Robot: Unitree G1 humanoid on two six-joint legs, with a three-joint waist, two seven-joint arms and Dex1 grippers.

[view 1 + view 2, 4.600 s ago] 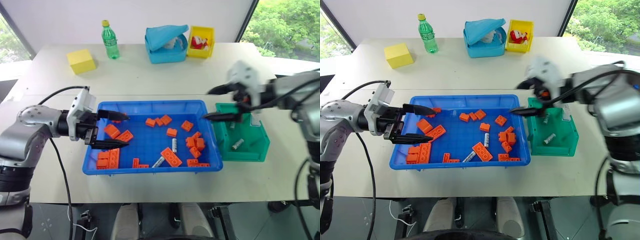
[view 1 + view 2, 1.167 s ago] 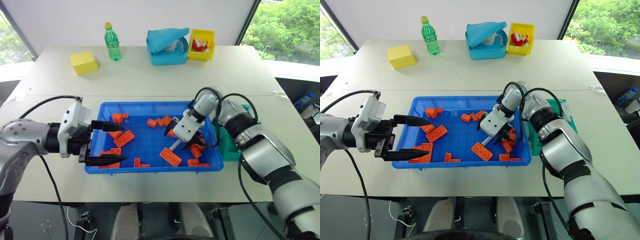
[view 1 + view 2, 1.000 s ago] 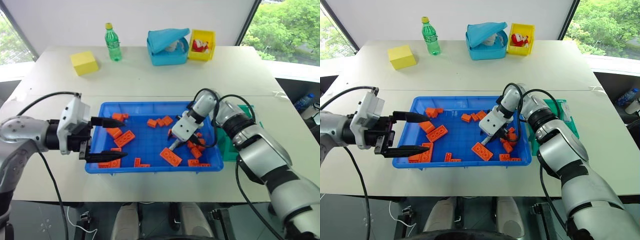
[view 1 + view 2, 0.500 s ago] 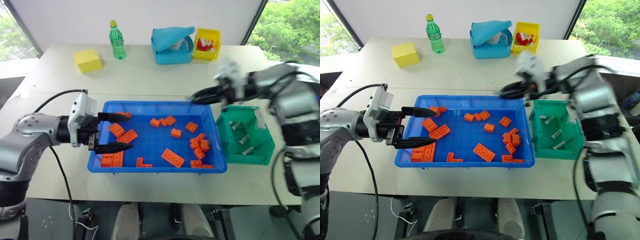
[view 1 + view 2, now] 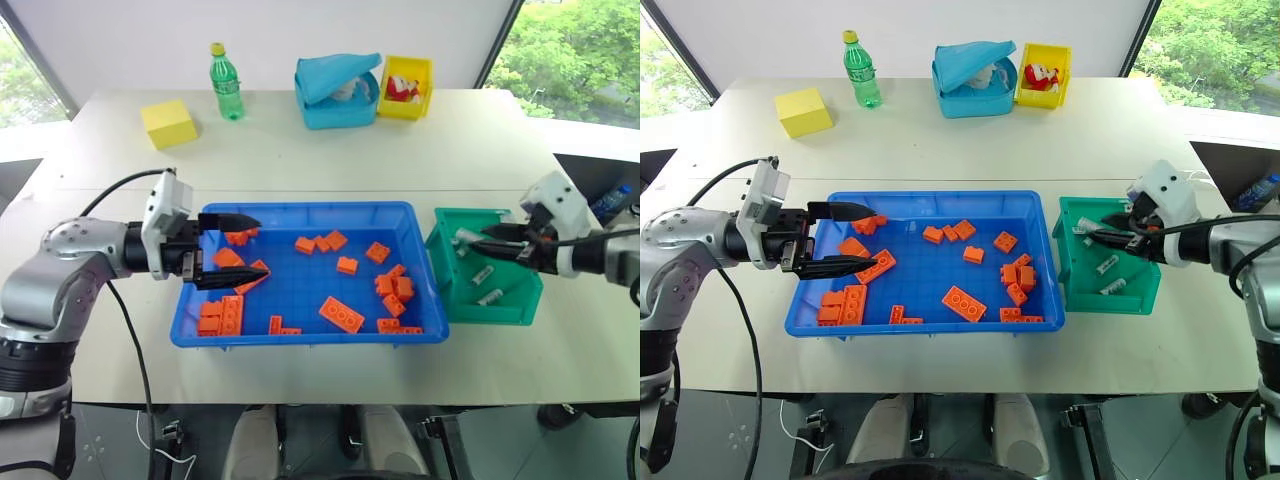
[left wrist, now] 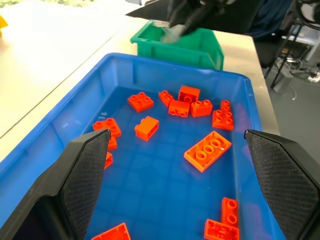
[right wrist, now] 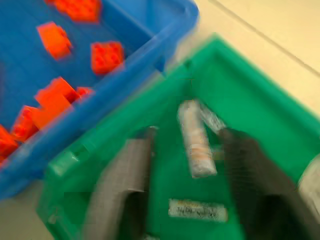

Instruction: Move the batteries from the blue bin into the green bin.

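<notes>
The blue bin [image 5: 300, 337] sits mid-table and holds several orange bricks [image 5: 341, 314]. To its right stands the green bin [image 5: 495, 315] with three batteries [image 5: 482, 274] lying on its floor. My right gripper [image 5: 487, 246] hovers over the green bin, open. In the right wrist view a fourth battery [image 7: 194, 140] sits loose between the spread fingers [image 7: 125, 185], above the bin's floor. My left gripper [image 5: 232, 251] is open over the left part of the blue bin, above the bricks, with nothing between its fingers [image 6: 85, 175].
Along the table's far side stand a yellow block [image 5: 168, 123], a green bottle [image 5: 226, 80], a light-blue box [image 5: 335, 90] and a yellow bin [image 5: 405, 85]. Bare tabletop lies between them and the two bins.
My right gripper left the blue bin shut on a battery, swung right over the green bin and opened. The left gripper edged a little further over the blue bin.
</notes>
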